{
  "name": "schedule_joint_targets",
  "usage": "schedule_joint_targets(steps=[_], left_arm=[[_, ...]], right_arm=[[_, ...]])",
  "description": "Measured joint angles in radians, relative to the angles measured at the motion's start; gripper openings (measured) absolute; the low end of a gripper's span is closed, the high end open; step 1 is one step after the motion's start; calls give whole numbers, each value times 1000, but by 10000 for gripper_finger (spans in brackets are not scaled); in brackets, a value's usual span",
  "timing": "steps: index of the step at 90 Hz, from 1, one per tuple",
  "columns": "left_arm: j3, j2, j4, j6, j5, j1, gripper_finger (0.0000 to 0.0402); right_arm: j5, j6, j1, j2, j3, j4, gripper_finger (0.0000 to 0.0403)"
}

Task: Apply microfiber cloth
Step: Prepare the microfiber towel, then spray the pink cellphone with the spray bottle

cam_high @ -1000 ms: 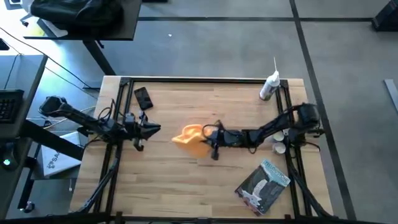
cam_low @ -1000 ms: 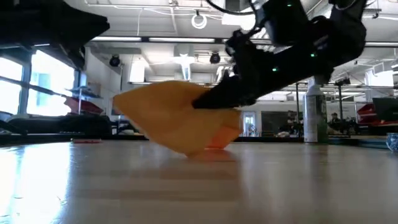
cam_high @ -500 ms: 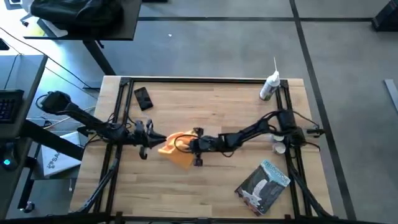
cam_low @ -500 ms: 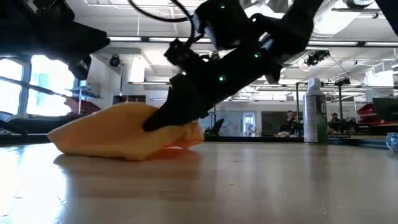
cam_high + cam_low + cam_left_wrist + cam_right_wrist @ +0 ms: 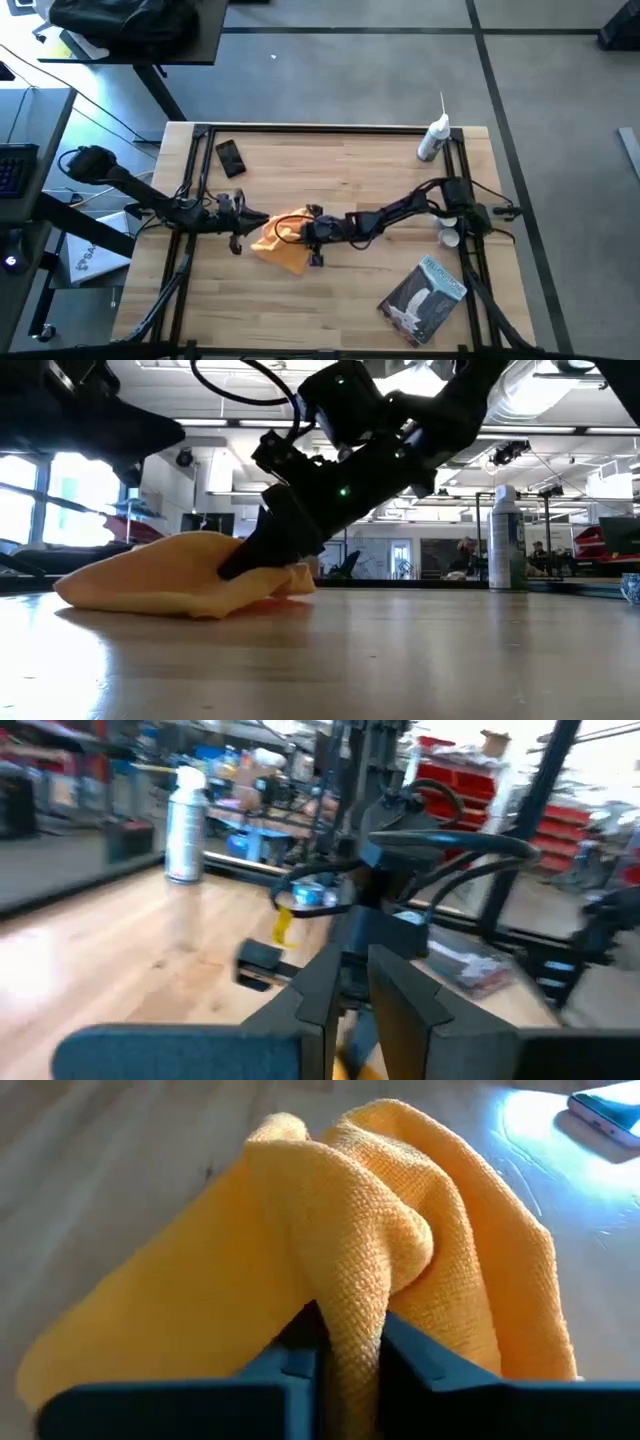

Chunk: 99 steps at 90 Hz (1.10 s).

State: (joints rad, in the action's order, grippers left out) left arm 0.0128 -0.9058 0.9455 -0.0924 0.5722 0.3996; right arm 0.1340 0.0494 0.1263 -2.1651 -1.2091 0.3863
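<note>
Your right claw (image 5: 290,232) is pinching a raised fold of the microfiber cloth (image 5: 277,243) near the middle of the high view, slightly left of centre, and the rest of the cloth lies bunched on the tabletop (image 5: 350,160). In the right wrist view only a narrow ridge of fabric sits between the fingers (image 5: 290,1363), so the likeliest failure is that ridge slipping free if you drag the cloth sideways against the wood.

Your left claw (image 5: 262,221) sits just beside the cloth's left edge, fingers slightly apart and holding nothing. With both claws this near, a careless sweep could knock one against the other or trap the cloth under the left one.

The black phone (image 5: 230,157) lies well apart, toward the upper left of the tabletop. If that is what you mean to wipe, carrying a bunched cloth there risks dropping it on the way.
</note>
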Motion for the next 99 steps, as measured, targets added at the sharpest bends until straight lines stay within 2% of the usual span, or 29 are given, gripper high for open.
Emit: schedule_joint_targets(steps=[6, 13, 29, 45, 55, 67, 78, 86, 93, 99], left_arm=[[0, 0, 0, 74, 43, 0, 37], [0, -1, -1, 105, 43, 0, 38], [0, -3, -9, 70, 52, 0, 61], [0, -34, -28, 13, 152, 0, 109], [0, -53, -29, 59, 269, -7, 138], [0, -56, -29, 170, 433, -31, 171], [0, -56, -33, 263, 530, -41, 193], [0, -56, -39, 224, 650, -54, 200], [0, -57, -54, 117, 795, -88, 202], [0, -56, -64, 10, 832, -124, 202]], right_arm=[[14, 0, -2, 0, 0, 0, 106], [15, 1, -7, 0, 0, 1, 135], [27, 13, -12, 0, 0, 3, 183], [110, 74, -23, 0, 0, 36, 213], [179, 49, -29, 0, 0, 111, 235], [347, 39, -34, 0, 0, 208, 261], [372, 47, -39, 0, 0, 241, 270], [372, 63, -47, 0, 0, 242, 271], [371, 62, -48, 1, 0, 235, 271], [369, 66, -44, 16, 0, 197, 271]])
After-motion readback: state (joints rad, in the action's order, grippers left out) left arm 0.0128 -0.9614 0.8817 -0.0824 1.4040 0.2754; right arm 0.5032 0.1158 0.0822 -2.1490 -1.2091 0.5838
